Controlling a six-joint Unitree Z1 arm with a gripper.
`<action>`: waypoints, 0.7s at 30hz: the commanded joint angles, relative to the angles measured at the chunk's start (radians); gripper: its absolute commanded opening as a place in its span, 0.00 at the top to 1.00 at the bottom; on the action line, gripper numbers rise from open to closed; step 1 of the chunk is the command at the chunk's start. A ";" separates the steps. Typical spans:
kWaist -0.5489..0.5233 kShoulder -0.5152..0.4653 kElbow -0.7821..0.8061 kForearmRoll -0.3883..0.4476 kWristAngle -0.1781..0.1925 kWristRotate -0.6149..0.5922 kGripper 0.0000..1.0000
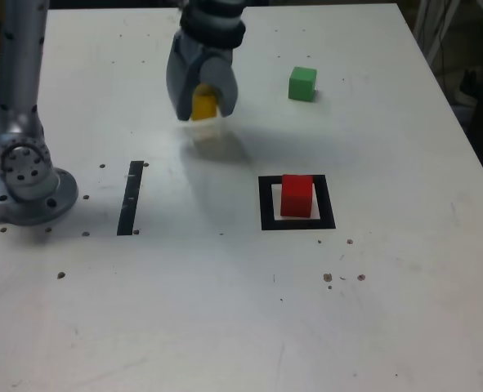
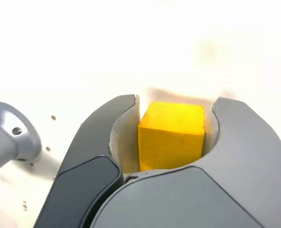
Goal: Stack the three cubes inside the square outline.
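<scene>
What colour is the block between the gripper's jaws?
The block is yellow; it shows best in the wrist view.

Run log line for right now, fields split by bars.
hand gripping yellow cube | red cube inside square outline | green cube on table

The arm (image 1: pixel 25 77) is a pale silver-grey tube in the exterior view, ending at a rounded joint above the base (image 1: pixel 33 196). The joint carries a ring of small dark dots around a round cap. Below the joint, the base flares into a grey disc with a blocky foot at its side. Above the end effector (image 1: pixel 203 110) sits a black collar (image 1: pixel 213 23). The end effector is grey, with curved, broad claws, pale inner linings with ragged edges, and a darker panel outlined in black.
</scene>
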 commanded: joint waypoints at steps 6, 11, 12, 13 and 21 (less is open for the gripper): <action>-0.243 -0.066 -0.205 0.202 0.011 0.011 0.70; -0.389 -0.030 -0.263 0.217 -0.041 -0.044 0.70; -0.413 -0.016 -0.273 0.215 -0.051 -0.057 0.70; -0.434 -0.001 -0.282 0.212 -0.060 -0.070 0.70; -0.532 0.087 -0.359 0.195 -0.069 -0.150 0.70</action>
